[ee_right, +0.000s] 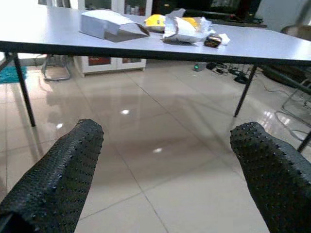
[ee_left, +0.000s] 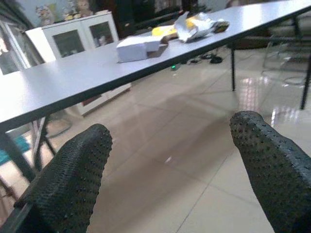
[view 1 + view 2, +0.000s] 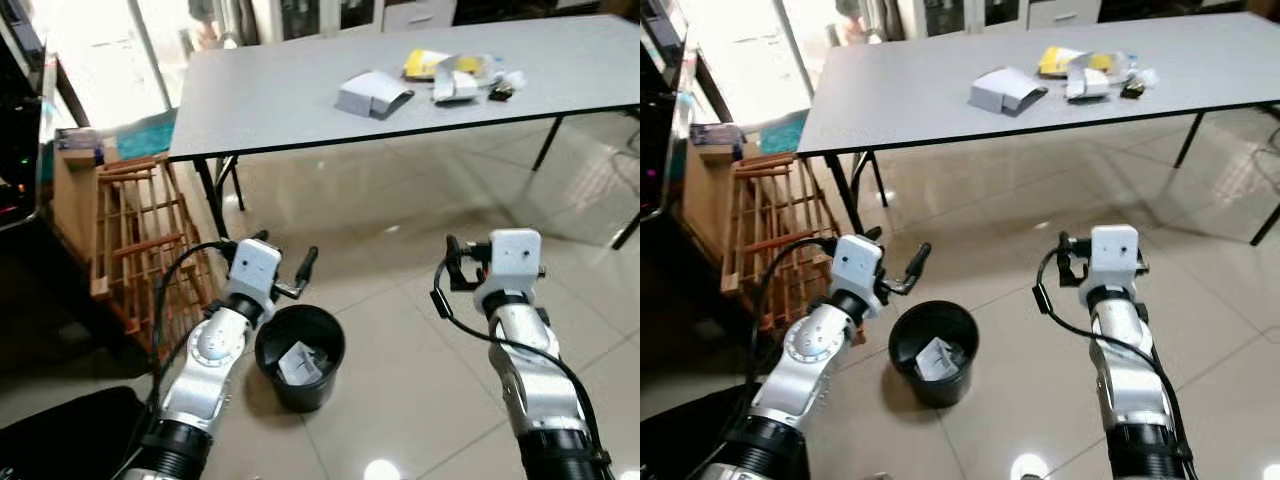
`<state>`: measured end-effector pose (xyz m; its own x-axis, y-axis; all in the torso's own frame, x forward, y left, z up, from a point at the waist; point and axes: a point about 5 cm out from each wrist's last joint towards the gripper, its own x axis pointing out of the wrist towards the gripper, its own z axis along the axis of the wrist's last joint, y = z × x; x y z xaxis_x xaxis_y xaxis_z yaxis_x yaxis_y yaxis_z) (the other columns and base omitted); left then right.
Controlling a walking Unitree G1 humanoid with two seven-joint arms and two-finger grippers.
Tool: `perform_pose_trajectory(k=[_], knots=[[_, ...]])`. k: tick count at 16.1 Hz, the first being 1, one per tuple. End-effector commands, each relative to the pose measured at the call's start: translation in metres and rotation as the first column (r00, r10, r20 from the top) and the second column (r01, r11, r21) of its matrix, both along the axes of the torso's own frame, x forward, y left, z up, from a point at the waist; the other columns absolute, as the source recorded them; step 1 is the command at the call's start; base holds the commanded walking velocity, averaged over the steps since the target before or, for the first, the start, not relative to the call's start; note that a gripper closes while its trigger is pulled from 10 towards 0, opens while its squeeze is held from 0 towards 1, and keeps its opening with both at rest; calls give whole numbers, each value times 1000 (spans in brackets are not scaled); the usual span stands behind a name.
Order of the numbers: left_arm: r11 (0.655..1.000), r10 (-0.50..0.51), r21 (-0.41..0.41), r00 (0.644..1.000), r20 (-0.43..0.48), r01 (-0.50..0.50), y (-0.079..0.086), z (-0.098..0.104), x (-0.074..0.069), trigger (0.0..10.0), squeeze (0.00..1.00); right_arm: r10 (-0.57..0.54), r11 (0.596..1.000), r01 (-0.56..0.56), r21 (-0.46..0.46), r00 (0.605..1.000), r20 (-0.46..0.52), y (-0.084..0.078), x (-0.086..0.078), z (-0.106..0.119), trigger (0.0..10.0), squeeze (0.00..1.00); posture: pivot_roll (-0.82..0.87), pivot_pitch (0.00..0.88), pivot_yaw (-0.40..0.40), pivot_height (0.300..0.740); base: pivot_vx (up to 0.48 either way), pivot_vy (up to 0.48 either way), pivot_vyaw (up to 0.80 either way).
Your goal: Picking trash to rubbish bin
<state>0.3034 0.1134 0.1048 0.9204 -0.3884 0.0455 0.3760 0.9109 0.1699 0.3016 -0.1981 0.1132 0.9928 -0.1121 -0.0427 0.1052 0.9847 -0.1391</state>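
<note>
So I'm standing a bit back from the grey counter (image 3: 300,90) with both arms raised in front of me, nothing in either one. The left tool (image 2: 170,170) is spread wide open, fingers well apart with just floor tiles between them, and it's hanging right above and beside the black rubbish bin (image 3: 300,357) on the floor. The bin sits between my two arms, closer to the left one, and I can see a crumpled white bit of paper (image 3: 300,363) lying inside it. The right tool (image 1: 165,170) is open wide too, empty, pointed toward the counter from over the bare tiles. The rest of the trash is up on the counter, around the middle of its length: a white cardboard box (image 3: 372,94) lying nearest me, then a yellow packet (image 3: 425,63) behind it, some crumpled white wrappers (image 3: 456,84) next to that, and a small dark item (image 3: 501,92) at the end that I can't identify. Off to my left there's a wooden rack (image 3: 140,240) leaning by the counter's leg, with a cardboard box (image 3: 75,190) just behind it.
</note>
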Motion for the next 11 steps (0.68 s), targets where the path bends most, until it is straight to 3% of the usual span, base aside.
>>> perform_pose_trajectory(k=[1,6,9,11], knots=[[1000,-6,8,1000,0,6,-1,-2,0,10000,0,-7,1000,7,6,1000,7,3,-2,5,10000,0,-71,0,43,740,0,0,0],[1000,-19,-10,1000,17,19,-9,6,-1,10000,0,25,999,-24,45,1000,-13,15,-11,3,10000,0,-63,0,37,740,0,0,0],[999,-41,-28,999,20,42,-16,11,1,10000,0,82,996,-80,43,996,-26,31,-14,1,10000,0,-66,1,41,740,0,0,0],[999,-42,-34,999,16,42,-17,10,2,10000,0,86,995,-84,51,996,-30,35,-16,1,10000,0,-68,2,41,740,0,-384,0]])
